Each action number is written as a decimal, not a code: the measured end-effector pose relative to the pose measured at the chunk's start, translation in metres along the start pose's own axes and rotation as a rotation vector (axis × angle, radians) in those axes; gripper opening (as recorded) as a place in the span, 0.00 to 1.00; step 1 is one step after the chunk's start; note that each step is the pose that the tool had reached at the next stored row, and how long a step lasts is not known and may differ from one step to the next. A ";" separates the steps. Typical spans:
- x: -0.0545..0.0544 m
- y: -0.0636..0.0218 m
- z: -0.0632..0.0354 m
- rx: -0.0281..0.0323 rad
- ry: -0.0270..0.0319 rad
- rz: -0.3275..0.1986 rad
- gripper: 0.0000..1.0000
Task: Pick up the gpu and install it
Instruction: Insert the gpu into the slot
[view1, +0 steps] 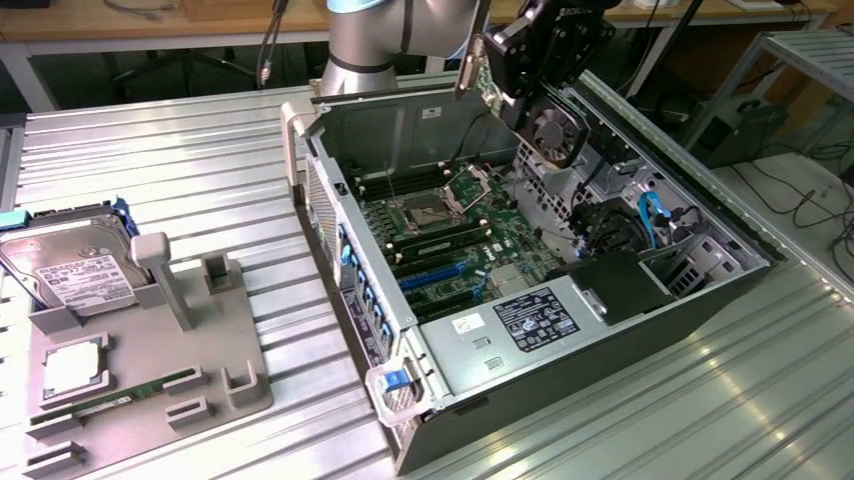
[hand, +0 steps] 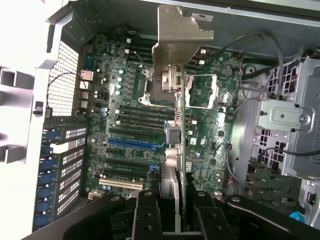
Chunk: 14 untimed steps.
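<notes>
A ribbed metal table (view1: 160, 170) carries two things. An open computer case (view1: 587, 410) lies on it in the middle, and a grey holder plate (view1: 200, 345) lies toward the exterior view's left.

Case (view1: 320, 190) open on top; beneath the gpu (view1: 554, 128) the expansion slots (view1: 441, 277) lie unobstructed. Drive cage (hand: 287, 115) and cables (view1: 650, 215) crowd the exterior view's right, and a labelled metal box (view1: 534, 320) walls the near end.

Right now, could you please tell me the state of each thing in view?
gpu: held in the air over the open case, not yet in a slot.
hand: shut on the gpu.
computer case: lying on its side, side panel off.
hard drive: resting in the grey holder.
</notes>
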<state>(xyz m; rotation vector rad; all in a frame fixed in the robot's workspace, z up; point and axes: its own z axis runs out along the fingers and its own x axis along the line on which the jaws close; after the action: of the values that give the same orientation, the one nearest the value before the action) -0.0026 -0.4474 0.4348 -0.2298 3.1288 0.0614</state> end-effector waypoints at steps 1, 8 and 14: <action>0.000 0.0000 0.0000 0.0001 0.0002 -0.004 0.29; 0.000 0.0000 0.0000 -0.0003 0.0022 -0.056 0.29; 0.000 0.0000 0.0000 -0.0007 0.0046 -0.118 0.29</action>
<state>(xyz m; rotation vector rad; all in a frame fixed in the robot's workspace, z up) -0.0026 -0.4475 0.4348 -0.4146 3.1121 0.0616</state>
